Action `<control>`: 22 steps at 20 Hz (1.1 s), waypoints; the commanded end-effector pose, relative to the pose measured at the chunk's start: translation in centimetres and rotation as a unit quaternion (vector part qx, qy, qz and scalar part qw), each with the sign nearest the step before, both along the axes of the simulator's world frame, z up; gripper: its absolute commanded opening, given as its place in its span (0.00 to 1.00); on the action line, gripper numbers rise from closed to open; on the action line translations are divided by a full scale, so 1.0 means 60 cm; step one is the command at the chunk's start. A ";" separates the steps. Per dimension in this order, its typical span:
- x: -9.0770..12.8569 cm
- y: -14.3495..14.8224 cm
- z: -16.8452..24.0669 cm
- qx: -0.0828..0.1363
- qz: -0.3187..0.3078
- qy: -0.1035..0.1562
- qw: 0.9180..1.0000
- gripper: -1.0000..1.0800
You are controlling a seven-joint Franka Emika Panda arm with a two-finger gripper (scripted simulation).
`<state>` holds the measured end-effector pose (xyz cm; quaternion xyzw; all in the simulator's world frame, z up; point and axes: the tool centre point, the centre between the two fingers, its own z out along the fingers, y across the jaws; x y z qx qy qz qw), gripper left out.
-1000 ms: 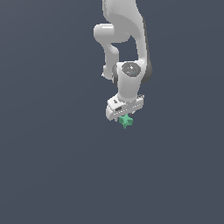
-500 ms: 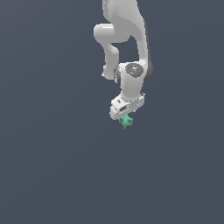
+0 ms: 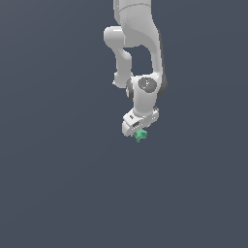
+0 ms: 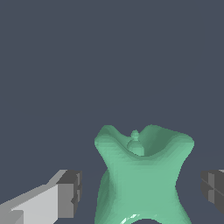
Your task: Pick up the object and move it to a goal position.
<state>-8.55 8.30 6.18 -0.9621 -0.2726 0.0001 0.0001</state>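
The object (image 3: 140, 136) is a tiny teal-green knobbly piece with short prongs, lying directly under the white gripper (image 3: 139, 131) in the exterior view. In the wrist view the object (image 4: 142, 175) fills the space between the two fingers, with a small knob on top. The gripper (image 4: 140, 190) is open around it. A narrow gap shows between each dark pad (image 4: 72, 192) and the object's sides. The other fingertip (image 4: 213, 188) sits at the frame's edge.
The white arm (image 3: 138, 43) rises above the gripper towards the top of the exterior view. All around is a plain dark grey surface (image 3: 58, 184) with no other objects in sight.
The wrist and hand have sunk slightly towards the object over the last second. The object has stayed in place.
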 end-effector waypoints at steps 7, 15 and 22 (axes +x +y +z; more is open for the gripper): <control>0.000 0.000 -0.036 0.000 0.001 0.000 1.000 0.96; 0.000 0.000 -0.036 0.000 0.001 0.000 1.000 0.00; 0.002 -0.003 -0.027 0.000 0.001 0.000 1.000 0.00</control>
